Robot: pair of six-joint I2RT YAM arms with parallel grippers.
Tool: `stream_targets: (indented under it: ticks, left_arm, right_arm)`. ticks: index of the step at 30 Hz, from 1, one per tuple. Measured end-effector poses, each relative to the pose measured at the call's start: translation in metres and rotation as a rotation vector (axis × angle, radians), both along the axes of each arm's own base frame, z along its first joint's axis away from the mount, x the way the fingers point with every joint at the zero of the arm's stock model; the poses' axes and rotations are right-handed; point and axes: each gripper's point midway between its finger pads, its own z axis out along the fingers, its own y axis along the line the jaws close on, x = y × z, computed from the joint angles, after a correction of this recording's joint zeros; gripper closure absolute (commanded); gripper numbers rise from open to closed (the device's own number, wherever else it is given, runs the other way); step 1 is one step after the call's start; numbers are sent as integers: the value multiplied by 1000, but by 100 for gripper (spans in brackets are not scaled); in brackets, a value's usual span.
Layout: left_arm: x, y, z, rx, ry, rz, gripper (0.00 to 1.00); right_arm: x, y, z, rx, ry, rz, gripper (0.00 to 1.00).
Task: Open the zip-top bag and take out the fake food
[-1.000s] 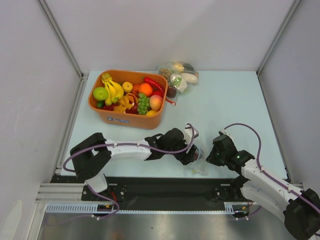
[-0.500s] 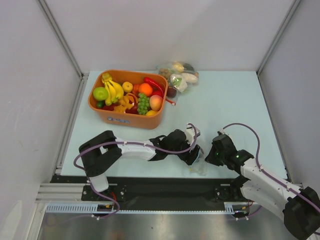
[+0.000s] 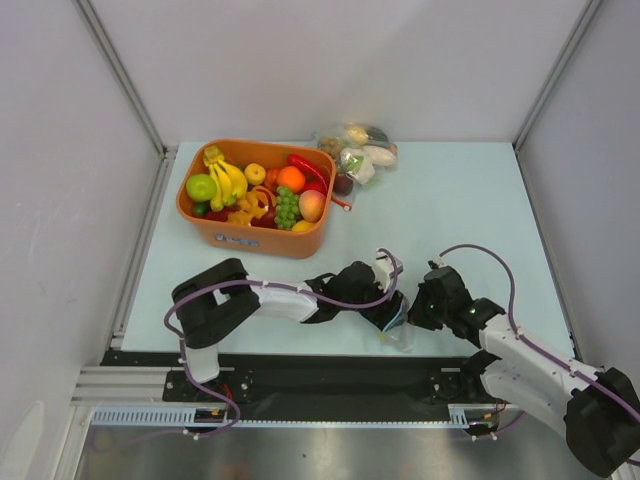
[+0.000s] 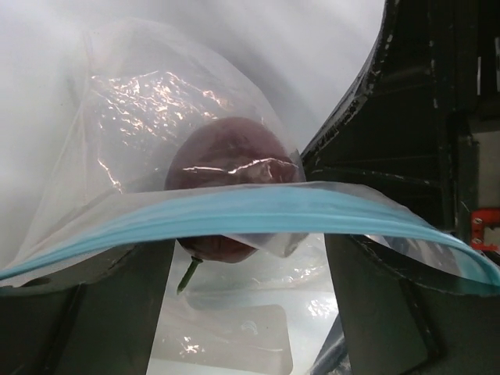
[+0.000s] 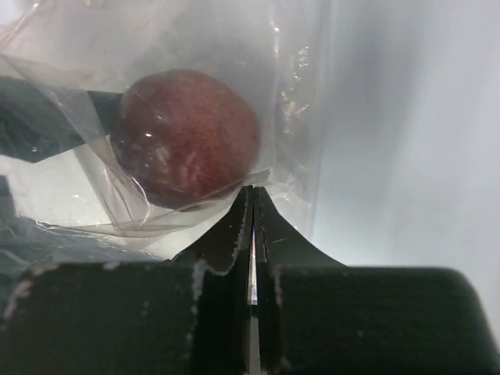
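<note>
I am working at the near edge of the pale table [image 3: 450, 220], where both arms meet just ahead of their bases. Far back on the left stands the orange tub [image 3: 250, 243], heaped with bananas, an orange, grapes and a peach. A light green fruit [image 3: 200, 187] sits at its left end and a red chili [image 3: 315, 178] lies over its right end, so I judge two of the three pieces are already out. Beside the tub, against the back wall, lies the larger bag of vegetables [image 3: 360, 148], which I leave alone. The left gripper [image 3: 392, 312] stands wide open, its fingers well apart, with the plastic draped across them. I cannot tell whether a finger is inside the mouth. The right gripper [image 3: 420, 305] has its fingers pressed together to a thin slit, pinching what looks like a fold of film. Between the two grippers hangs the zip-top bag [image 3: 398, 338], crumpled and clear, its blue zip strip [image 4: 258, 205] running across my left wrist view. Inside the bag, just behind that strip, sits the dark maroon fruit [image 4: 226, 156], the only piece I can see in it. I take this to be the last removal. Next I need the mouth spread, then the bag tipped or the fruit grasped through the opening without the film coming along.
</note>
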Motion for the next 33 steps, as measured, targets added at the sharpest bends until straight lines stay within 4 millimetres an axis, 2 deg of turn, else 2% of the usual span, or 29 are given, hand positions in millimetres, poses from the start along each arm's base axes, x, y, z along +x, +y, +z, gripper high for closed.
stream_targets:
  ticks: [1,2,4,5,8,13,15,16,17,22,25,28,33]
  left_arm:
    - [0,-1,-1,-3,0,0,22]
    - [0,-1,-2,-3,3,-1,31]
    - [0,-2,-5,-3,10,1,44]
    - [-1,-2,-7,-1,15,1,56]
    - [-3,-2,-11,3,28,-3,71]
    - [-5,-1,-13,12,36,-11,80]
    - [-6,0,-14,17,39,-12,88]
    - [-6,0,-14,18,41,-12,97]
    - [-6,0,-14,18,42,-11,100]
    - [-6,2,-15,25,41,-10,100]
    - [-10,10,-9,28,41,-10,99]
    - [-14,19,5,17,35,-12,100]
    - [-19,28,41,-29,-3,-21,100]
  right_arm:
    - [0,1,0,5,-1,7,100]
    - [0,2,1,7,-2,14,100]
    - [-1,4,1,11,0,21,100]
    - [-1,5,1,14,-1,25,100]
    - [-1,5,2,16,-4,27,100]
    - [1,4,3,14,-17,20,100]
    - [1,3,3,11,-18,17,100]
    - [1,3,3,10,-18,15,100]
    - [1,3,3,10,-17,14,100]
    - [1,0,3,1,-21,5,100]
    - [2,-3,4,-8,-27,-6,100]
    - [3,-7,3,-17,-27,-23,100]
    - [6,-11,2,-29,-28,-44,100]
